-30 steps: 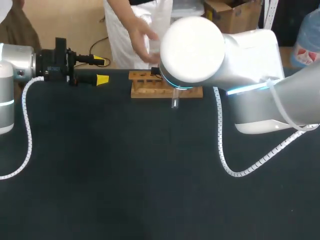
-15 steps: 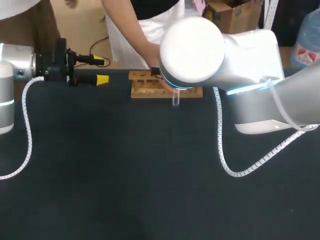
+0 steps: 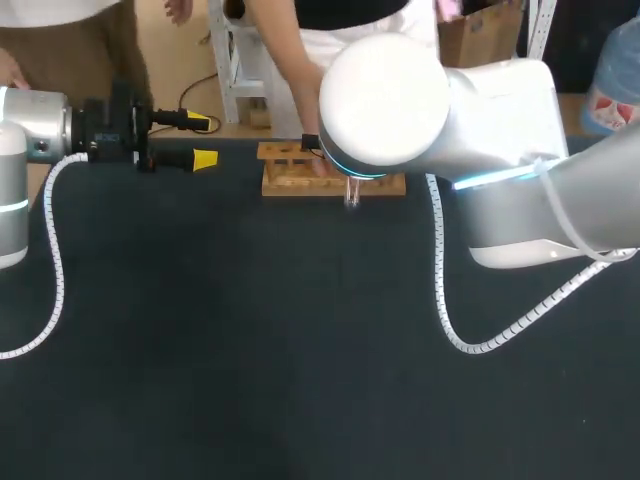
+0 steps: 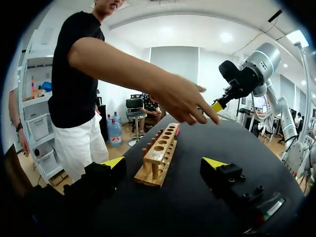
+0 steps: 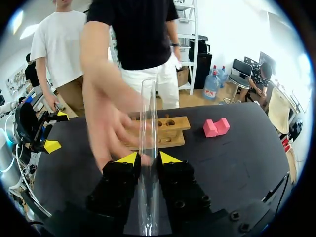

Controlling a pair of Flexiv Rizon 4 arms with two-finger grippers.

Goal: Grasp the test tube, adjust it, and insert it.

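Head view: holding the test tube (image 3: pixel 351 196) just at the near edge of the wooden rack (image 3: pixel 285 180), the grip itself hidden under the right arm's joint. Judged as the adjusting step, insertion not yet done.

Left wrist view: left gripper (image 4: pixel 164 162) spread and empty, wooden rack (image 4: pixel 165 143) just ahead. Person's hand (image 4: pixel 183 100) over the holes, standing in the way.

Right wrist view: pinching the test tube (image 5: pixel 148 123) upright in the right gripper (image 5: pixel 148 158). Next, probably: wait for the hand (image 5: pixel 111 131) to go, align over a hole, lower slowly. Pink block (image 5: pixel 216 127) beside the wooden rack (image 5: pixel 174 129) on the tabletop (image 5: pixel 237 148).

Person's hand (image 3: pixel 320 163) dropped from behind the table onto the rack (image 3: pixel 285 182). Tube (image 3: pixel 351 193) still at the rack's near edge, tip now just beside the hand.
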